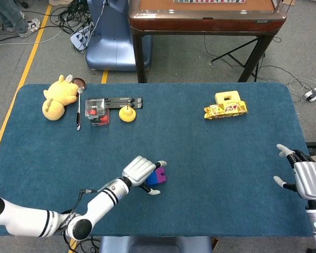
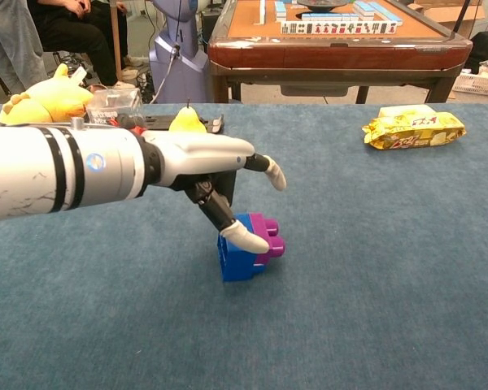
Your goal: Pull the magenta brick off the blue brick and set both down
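Near the table's front edge, the joined bricks are reached by the left hand (image 2: pixel 215 162).

At far left a yellow plush toy (image 1: pixel 58 96) is seen, then a clear box (image 1: pixel 97 112) and a small yellow pear (image 1: pixel 127 114). The left hand is spread over the blue brick (image 2: pixel 237 252), fingertips on either side of it; nothing is gripped. The magenta brick (image 2: pixel 268 238) is still attached at the blue brick's right side. Further right a yellow snack packet (image 1: pixel 225 110) is seen. At the right edge the right hand (image 1: pixel 305 176) is held with fingers apart, empty.
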`<action>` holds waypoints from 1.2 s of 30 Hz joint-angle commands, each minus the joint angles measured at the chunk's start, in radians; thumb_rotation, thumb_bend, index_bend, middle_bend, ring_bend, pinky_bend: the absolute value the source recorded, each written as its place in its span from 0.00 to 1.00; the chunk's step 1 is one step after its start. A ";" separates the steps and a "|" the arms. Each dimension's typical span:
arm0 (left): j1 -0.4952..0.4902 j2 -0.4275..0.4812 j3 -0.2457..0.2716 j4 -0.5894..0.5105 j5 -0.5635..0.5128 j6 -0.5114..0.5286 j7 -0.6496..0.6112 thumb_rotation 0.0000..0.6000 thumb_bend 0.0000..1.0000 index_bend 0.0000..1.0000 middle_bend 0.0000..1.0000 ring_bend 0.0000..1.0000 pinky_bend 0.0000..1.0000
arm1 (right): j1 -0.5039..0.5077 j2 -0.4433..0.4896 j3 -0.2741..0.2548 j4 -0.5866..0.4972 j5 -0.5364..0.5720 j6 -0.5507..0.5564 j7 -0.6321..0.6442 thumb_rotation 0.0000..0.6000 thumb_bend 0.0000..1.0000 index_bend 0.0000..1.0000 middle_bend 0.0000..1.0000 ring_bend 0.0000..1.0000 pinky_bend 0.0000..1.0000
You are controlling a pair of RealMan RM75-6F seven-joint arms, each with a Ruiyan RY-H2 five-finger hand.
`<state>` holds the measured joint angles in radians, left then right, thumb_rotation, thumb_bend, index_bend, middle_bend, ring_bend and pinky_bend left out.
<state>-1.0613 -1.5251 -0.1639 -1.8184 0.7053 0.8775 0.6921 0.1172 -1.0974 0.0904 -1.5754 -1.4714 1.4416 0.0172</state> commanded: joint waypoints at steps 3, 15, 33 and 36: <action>-0.028 -0.017 0.024 0.016 -0.032 0.019 0.024 0.57 0.00 0.21 0.99 0.90 1.00 | 0.000 0.005 0.002 -0.005 -0.001 0.004 -0.001 1.00 0.00 0.21 0.36 0.27 0.44; -0.078 -0.051 0.043 0.057 -0.123 0.063 0.061 0.58 0.00 0.23 1.00 0.90 1.00 | 0.004 0.006 0.001 -0.010 0.001 -0.003 -0.007 1.00 0.00 0.21 0.36 0.27 0.44; -0.137 -0.064 0.071 0.063 -0.247 0.113 0.138 0.57 0.00 0.24 1.00 0.91 1.00 | 0.006 -0.008 -0.003 0.012 0.004 -0.013 0.009 1.00 0.00 0.21 0.36 0.27 0.44; -0.141 -0.070 0.071 0.066 -0.255 0.120 0.139 0.58 0.00 0.24 1.00 0.91 1.00 | 0.007 -0.010 -0.004 0.014 0.005 -0.015 0.010 1.00 0.00 0.21 0.36 0.27 0.44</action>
<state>-1.2008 -1.5929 -0.0938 -1.7537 0.4511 0.9951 0.8300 0.1239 -1.1077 0.0868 -1.5615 -1.4663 1.4263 0.0271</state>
